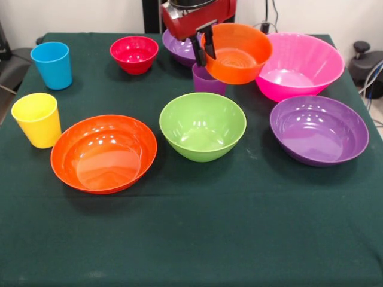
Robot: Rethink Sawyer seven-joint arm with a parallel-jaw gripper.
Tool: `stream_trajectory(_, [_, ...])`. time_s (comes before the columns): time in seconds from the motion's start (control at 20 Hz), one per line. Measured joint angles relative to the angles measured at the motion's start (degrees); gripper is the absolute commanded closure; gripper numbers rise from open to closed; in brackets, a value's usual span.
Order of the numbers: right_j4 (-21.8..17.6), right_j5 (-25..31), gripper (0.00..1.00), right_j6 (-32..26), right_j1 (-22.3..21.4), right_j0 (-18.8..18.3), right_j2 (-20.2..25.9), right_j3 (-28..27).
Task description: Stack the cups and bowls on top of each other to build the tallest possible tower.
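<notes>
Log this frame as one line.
pincer: shut on small orange plastic bowl rim | bowl: lifted, tilted, above purple plastic cup | tower: not started

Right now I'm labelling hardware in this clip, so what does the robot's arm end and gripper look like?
The arm end is a glossy red housing with a black top. Below it the gripper has two slim black fingers. No cables or markings are visible on it.
</notes>
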Motion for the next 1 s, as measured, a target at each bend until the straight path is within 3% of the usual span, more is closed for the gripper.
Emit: stream_trajectory(1.0, [-0.6, 0.9, 1.00, -0.1, 0.1, -0.5, -0.1, -2.7])
